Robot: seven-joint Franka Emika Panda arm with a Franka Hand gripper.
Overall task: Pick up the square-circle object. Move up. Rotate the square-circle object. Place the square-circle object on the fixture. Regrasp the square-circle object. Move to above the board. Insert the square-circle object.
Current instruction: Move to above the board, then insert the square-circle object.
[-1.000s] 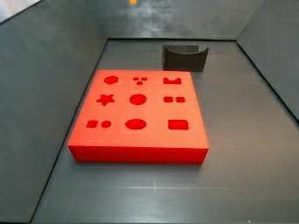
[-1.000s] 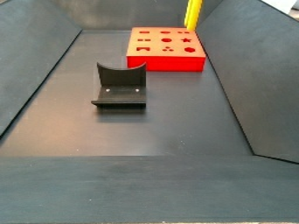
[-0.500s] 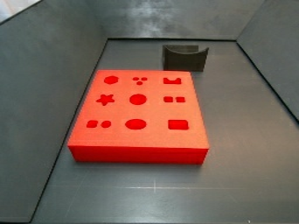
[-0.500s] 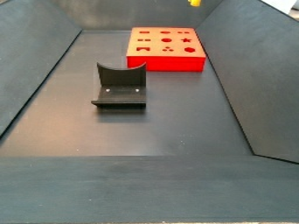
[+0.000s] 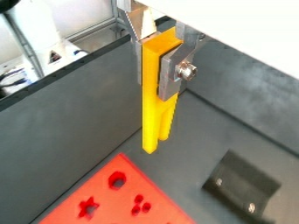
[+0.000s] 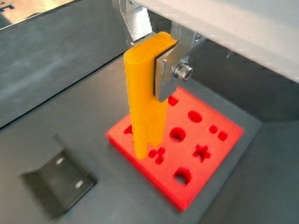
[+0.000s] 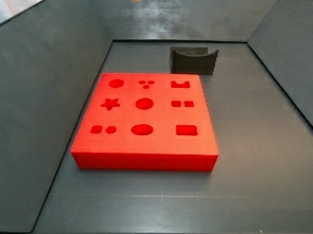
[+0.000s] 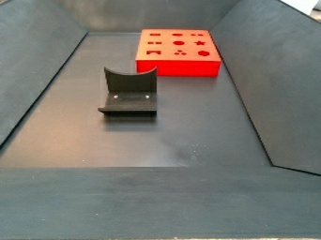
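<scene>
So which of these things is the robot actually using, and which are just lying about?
In use:
- square-circle object, clamped in the gripper, high above the floor
- red board with cut-outs
- dark fixture

Lying about:
- nothing visible; only grey floor and walls

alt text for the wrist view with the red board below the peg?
The gripper holds the yellow-orange square-circle object upright near its upper end, one silver finger clamped on its side. It hangs above the red board with its shaped holes. The dark fixture sits on the grey floor, apart from the board.
</scene>
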